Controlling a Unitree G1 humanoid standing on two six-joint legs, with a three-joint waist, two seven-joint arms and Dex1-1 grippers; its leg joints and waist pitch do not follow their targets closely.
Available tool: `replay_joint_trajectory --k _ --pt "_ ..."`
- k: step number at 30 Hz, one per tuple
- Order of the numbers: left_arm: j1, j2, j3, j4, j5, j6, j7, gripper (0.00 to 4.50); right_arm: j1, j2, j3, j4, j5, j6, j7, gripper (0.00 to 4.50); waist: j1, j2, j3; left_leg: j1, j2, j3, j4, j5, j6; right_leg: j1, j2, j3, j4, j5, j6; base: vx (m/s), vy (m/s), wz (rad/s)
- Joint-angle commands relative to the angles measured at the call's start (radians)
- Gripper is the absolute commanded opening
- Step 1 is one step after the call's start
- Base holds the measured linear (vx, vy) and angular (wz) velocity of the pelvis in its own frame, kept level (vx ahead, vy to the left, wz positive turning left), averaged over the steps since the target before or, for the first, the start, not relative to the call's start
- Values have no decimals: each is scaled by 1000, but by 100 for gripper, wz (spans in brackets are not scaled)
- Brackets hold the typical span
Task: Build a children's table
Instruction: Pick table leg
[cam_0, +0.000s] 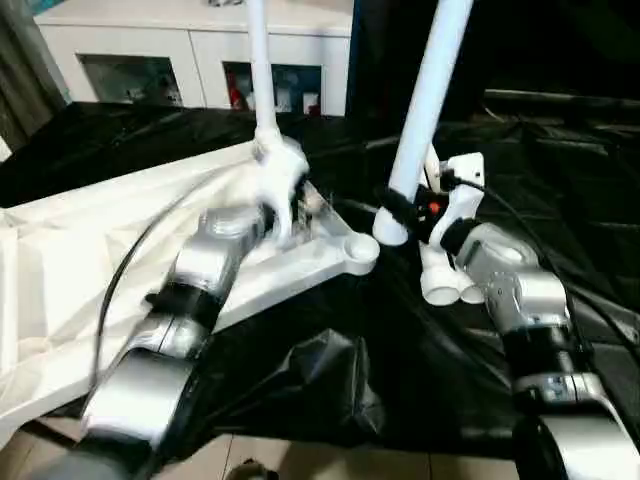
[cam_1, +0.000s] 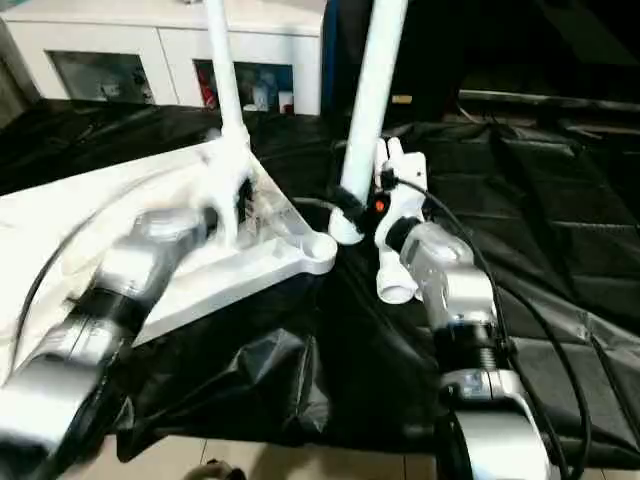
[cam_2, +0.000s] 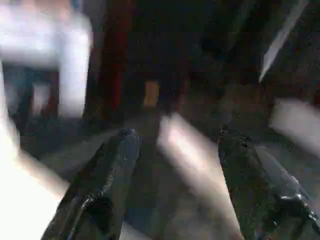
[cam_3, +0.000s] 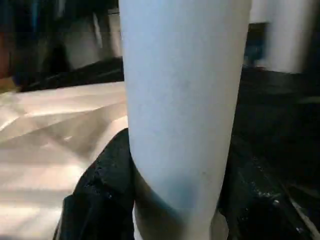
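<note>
While the right pincer (cam_0: 400, 215) clamps a leg (cam_0: 425, 110) at frame centre, lower it squarely into the tabletop's corner socket (cam_0: 358, 248); the left pincer (cam_2: 172, 150) gapes empty.

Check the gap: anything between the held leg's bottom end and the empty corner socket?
Nothing solid. In the left eye view the leg, held in the right gripper, ends just beside the corner socket; bare black sheet shows between.

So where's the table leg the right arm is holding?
The leg stands nearly upright, its lower end clamped in the right fingers, beside the tabletop's empty corner socket.
</note>
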Motion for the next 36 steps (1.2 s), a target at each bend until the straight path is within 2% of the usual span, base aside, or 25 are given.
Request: replay_joint_trajectory --k 1,2,4,5,6,8,10,12,14,18,19,20,21,23,24,25,27,28,30,31,33,35,36 --pt "-28 -14 6 16 -34 -3 -5 291 4 1 18 -16 -8 -24 13 189 1 -1 -87 18 19 -10 -56 -140 24 66 -66 40 -62 19 -257 0 0 0" --pt "-28 -14 6 16 -34 -3 -5 291 4 1 18 -16 -8 -24 13 189 2 -1 -86 19 19 -9 -56 -142 29 64 -66 41 -64 8 -253 0 0 0" --pt "-32 -58 -40 -34 -27 15 -96 291 8 3 32 -12 -20 -35 20 189 5 0 -84 17 19 -6 -56 -129 40 66 -67 42 -67 -15 -241 0 0 0" --pt "-30 -79 -50 -58 -32 22 -143 291 10 6 33 -14 -22 -35 22 189 10 8 -86 16 21 -7 -54 -119 44 65 -69 43 -66 -11 -247 0 0 0" --pt "-12 -106 -72 -118 -51 62 -212 291 13 7 32 -17 -26 -37 19 189 12 7 -88 17 23 -7 -54 -115 46 65 -69 43 -65 2 -251 0 0 0" --pt "10 -117 -90 -172 -81 92 -273 291 14 5 31 -18 -26 -38 17 189 16 7 -92 17 25 -8 -52 -103 49 65 -69 42 -59 33 -263 0 0 0" --pt "31 -117 -111 -213 -110 132 -301 291 17 0 33 -20 -24 -38 15 189 14 6 -91 14 24 -9 -53 -110 56 67 -69 40 -56 48 -272 0 0 0" --pt "30 -109 -114 -184 -88 110 -271 291 20 -5 32 -21 -22 -37 13 189 10 6 -87 12 20 -8 -54 -133 57 68 -67 40 -64 7 -262 0 0 0" --pt "26 -100 -88 -151 -91 84 -267 291 21 -10 32 -20 -22 -39 12 189 4 5 -84 13 17 -9 -56 -151 46 70 -67 41 -73 -55 -235 0 0 0" --pt "12 -80 -46 -97 -51 46 -186 291 18 -13 23 -13 -26 -45 6 189 -2 8 -86 15 19 -11 -57 -151 37 69 -63 41 -73 -60 -214 0 0 0" --pt "6 -38 -35 -39 28 -19 -79 291 13 -16 11 -12 -27 -47 -5 189 -2 12 -86 16 19 -12 -58 -151 36 68 -63 41 -72 -57 -215 0 0 0" --pt "13 -8 -54 -23 67 -48 -49 291 10 -20 7 -7 -29 -48 -12 189 -7 11 -88 16 18 -15 -59 -152 33 69 -59 40 -72 -45 -191 0 0 0" --pt "19 5 -67 -21 84 -55 -47 291 9 -22 5 -3 -31 -50 -16 189 -8 11 -88 15 18 -15 -60 -146 31 70 -59 40 -70 -37 -186 0 0 0" --pt "63 81 -176 -21 186 -72 -92 291 1 -42 1 29 -50 -61 -43 189 -13 9 -90 15 20 -16 -60 -128 28 68 -60 40 -67 -18 -181 0 0 0" --pt "75 95 -202 -24 205 -67 -114 291 -1 -46 0 35 -54 -63 -48 189 -13 13 -90 17 21 -15 -59 -115 25 65 -61 40 -64 -3 -190 0 0 0" --pt "110 129 -277 -37 247 -27 -196 291 -7 -55 -3 48 -58 -62 -53 189 -14 16 -90 19 21 -10 -57 -109 27 62 -61 42 -62 10 -216 0 0 0" --pt "137 149 -325 -51 270 -1 -258 291 -10 -60 -5 54 -59 -60 -54 189 -11 18 -91 20 22 -9 -57 -109 28 61 -61 42 -60 17 -226 0 0 0" --pt "207 186 -417 -94 301 50 -408 291 -17 -67 -9 55 -57 -52 -55 189 -6 7 -91 20 26 -9 -60 -100 37 62 -68 42 -58 15 -241 0 0 0" --pt "233 189 -438 -117 290 77 -457 291 -19 -69 -8 51 -55 -46 -51 189 -7 10 -90 18 25 -6 -57 -101 39 60 -66 43 -58 12 -245 0 0 0" --pt "267 185 -463 -142 275 110 -504 291 -22 -74 -3 45 -55 -37 -42 189 -7 3 -90 16 25 -6 -59 -96 40 63 -69 44 -56 19 -251 0 0 0" --pt "286 178 -477 -144 277 120 -509 291 -24 -77 3 42 -57 -33 -36 189 -8 7 -89 18 25 -5 -58 -109 38 61 -69 45 -58 5 -251 0 0 0" --pt "295 178 -499 -119 315 105 -495 291 -27 -81 13 44 -60 -32 -28 189 -10 6 -85 20 24 -5 -62 -149 27 60 -69 45 -67 -49 -237 0 0 0" --pt "295 178 -499 -119 315 105 -495 273 -27 -81 13 44 -60 -32 -28 189 -12 5 -82 18 23 -6 -64 -164 21 61 -69 45 -71 -81 -225 0 0 0"
